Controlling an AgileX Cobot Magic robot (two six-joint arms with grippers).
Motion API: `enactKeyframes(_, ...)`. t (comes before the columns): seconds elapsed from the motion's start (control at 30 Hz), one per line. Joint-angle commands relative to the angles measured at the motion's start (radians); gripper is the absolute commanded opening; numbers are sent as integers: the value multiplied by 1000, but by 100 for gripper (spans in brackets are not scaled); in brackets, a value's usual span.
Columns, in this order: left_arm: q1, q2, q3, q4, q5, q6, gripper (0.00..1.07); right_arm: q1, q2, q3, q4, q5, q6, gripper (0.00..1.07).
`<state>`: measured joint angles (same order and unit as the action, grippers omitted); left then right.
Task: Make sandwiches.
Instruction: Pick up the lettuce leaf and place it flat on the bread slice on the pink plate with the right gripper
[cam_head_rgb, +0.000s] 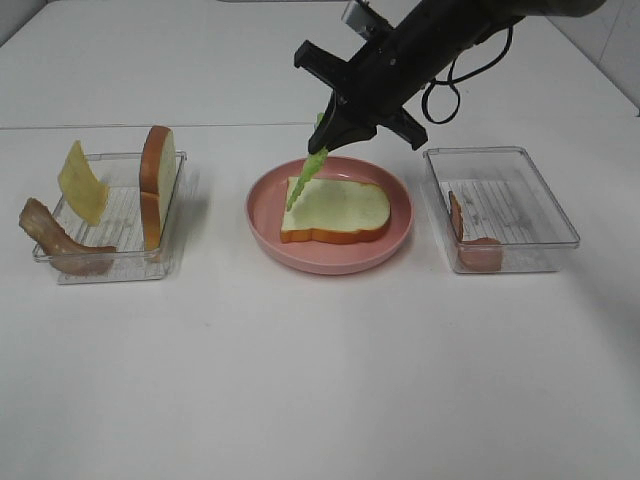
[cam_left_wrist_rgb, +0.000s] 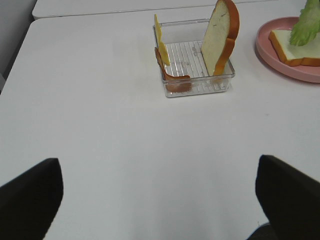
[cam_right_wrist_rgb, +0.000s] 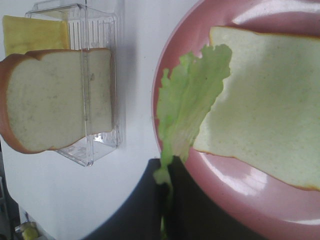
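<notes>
- Hanging from the pinched right fingers (cam_head_rgb: 337, 133) in the high view, the lettuce (cam_head_rgb: 305, 175) reaches down to the flat slice (cam_head_rgb: 340, 210) on the plate (cam_head_rgb: 262, 215). It meets the slice at its 10 o'clock corner.
- At the plate's 9 o'clock sits the left tray (cam_head_rgb: 120, 268), holding an upright slice (cam_head_rgb: 157, 185). The cheese (cam_head_rgb: 82, 182) and bacon (cam_head_rgb: 55, 240) lean at the tray's 9 o'clock wall.
- At the plate's 3 o'clock, the right tray (cam_head_rgb: 540, 200) holds a reddish strip (cam_head_rgb: 478, 250).
- From the left wrist, the left fingers (cam_left_wrist_rgb: 32, 197) are spread wide with nothing between them, over bare tabletop (cam_left_wrist_rgb: 125, 150). The left tray (cam_left_wrist_rgb: 200, 90) lies well ahead of them.
- From the right wrist, the right fingers (cam_right_wrist_rgb: 170, 200) are clamped on the lettuce (cam_right_wrist_rgb: 190, 95) at its narrow end. The leaf's far end overlaps the flat slice's (cam_right_wrist_rgb: 270, 100) corner, and the rest crosses the plate's (cam_right_wrist_rgb: 165, 70) rim.
</notes>
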<state>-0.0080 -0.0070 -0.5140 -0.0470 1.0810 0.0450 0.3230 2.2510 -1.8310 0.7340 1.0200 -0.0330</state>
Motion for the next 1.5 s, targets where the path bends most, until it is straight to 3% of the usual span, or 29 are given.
enactKeyframes(0.03,-5,-11,0,-3,-6,-3,100,0,30,-12,90,-14,-44,0)
enactKeyframes(0.3,-5,-11,0,-3,-6,-3,100,-3,66,-12,106,-26,-75,0)
enactKeyframes(0.67,-5,-11,0,-3,-6,-3,100,-3,69,-12,-178,-34,-62,0)
enactKeyframes(1.1,-5,-11,0,-3,-6,-3,100,-3,69,-12,-236,-38,-62,0)
enactKeyframes(1.13,-5,-11,0,-3,-6,-3,100,-3,69,-12,-236,-38,-62,10)
enactKeyframes(1.17,-5,-11,0,-3,-6,-3,100,-3,69,-12,-236,-37,-64,31)
enactKeyframes(1.2,-5,-11,0,-3,-6,-3,100,-3,69,-12,-236,-37,-64,31)
enactKeyframes(1.23,-5,-11,0,-3,-6,-3,100,-3,69,-12,-237,-34,-65,48)
enactKeyframes(1.27,-5,-11,0,-3,-6,-3,100,-3,69,-12,-240,-27,-68,83)
enactKeyframes(1.3,-5,-11,0,-3,-6,-3,100,-3,69,-12,-240,-27,-68,83)
enactKeyframes(1.33,-5,-11,0,-3,-6,-3,100,-3,69,-12,-243,-25,-71,94)
enactKeyframes(1.5,-5,-11,0,-3,-6,-3,100,-3,57,-12,-253,-21,-91,98)
